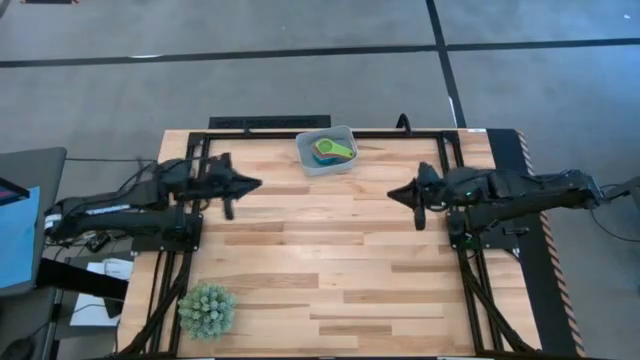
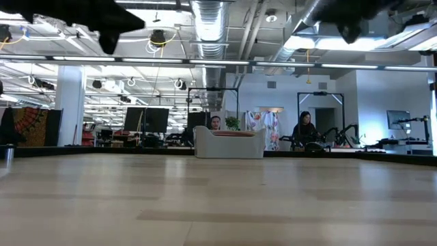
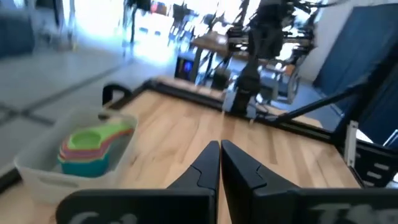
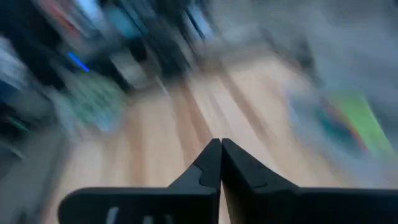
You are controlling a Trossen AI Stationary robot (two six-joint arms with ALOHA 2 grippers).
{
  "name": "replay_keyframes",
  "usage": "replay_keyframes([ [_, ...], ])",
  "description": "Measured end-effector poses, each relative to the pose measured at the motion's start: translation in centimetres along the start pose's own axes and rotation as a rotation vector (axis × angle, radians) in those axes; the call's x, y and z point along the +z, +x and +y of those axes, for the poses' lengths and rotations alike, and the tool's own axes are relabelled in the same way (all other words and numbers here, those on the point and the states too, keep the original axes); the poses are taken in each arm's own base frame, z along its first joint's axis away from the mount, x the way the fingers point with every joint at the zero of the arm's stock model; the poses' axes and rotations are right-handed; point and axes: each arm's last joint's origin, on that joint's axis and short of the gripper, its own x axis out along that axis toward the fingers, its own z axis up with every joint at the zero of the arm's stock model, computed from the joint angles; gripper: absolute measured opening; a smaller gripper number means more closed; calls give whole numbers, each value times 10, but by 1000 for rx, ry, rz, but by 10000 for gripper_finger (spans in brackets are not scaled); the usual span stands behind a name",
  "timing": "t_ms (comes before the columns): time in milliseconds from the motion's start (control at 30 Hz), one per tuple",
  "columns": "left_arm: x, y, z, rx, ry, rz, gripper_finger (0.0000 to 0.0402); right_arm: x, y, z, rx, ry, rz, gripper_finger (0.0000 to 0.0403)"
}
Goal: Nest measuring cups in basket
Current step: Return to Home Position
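The basket point(image 1: 327, 150), a pale translucent tub, stands at the table's far edge near the middle, and shows in the left wrist view too point(image 3: 43, 171). The measuring cups point(image 1: 332, 151) sit stacked inside it, a green one on top point(image 3: 93, 140). My left gripper point(image 1: 258, 184) hovers shut over the table's left part, pointing level toward the right. My right gripper point(image 1: 392, 194) hovers shut over the right part, pointing toward the left. Both are clear of the basket, with nothing between their fingers point(image 3: 219, 163) point(image 4: 221, 163).
A spiky green ball-shaped plant point(image 1: 207, 309) sits at the table's near left corner. A black frame point(image 1: 300, 131) runs along the far edge and down both sides. Bare wood lies between the two grippers. In the low view people show in the room behind the table.
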Motion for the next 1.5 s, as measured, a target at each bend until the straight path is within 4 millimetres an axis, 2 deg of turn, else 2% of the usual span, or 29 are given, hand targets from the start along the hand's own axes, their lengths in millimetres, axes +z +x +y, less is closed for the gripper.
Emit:
replay_keyframes([
  [67, -6, -16, 1, -16, 35, -47, 0, -3, 0, 2, 100, -71, -157, 19],
  [167, -19, -33, 3, -35, 50, -84, 0, -20, 1, -2, 143, -97, -227, 8],
  [233, -33, -39, 5, -82, 58, -35, 0, -29, 1, -6, 139, -69, -239, 14],
  [367, -60, -45, 10, -113, 48, 26, 0, -44, -1, -11, 145, -122, -250, 8],
  [567, -76, -56, 14, -118, 86, -34, 0, -68, 4, -19, 167, -114, -345, 9],
  [700, -77, -55, 13, -158, 103, -15, 0, -86, 5, -27, 161, -102, -333, 5],
  [967, -79, -56, 12, -190, 152, -1, 0, -103, -9, -41, 175, -61, -392, 5],
  [1167, -90, -52, 15, -188, 168, -9, 0, -122, -13, -48, 180, -55, -413, 10],
  [1300, -106, -46, 17, -276, 159, -50, 0, -129, -15, -50, 177, -107, -362, 6],
  [1500, -108, -46, 16, -252, 214, -41, 0, -131, -15, -50, 192, -111, -341, 17],
])
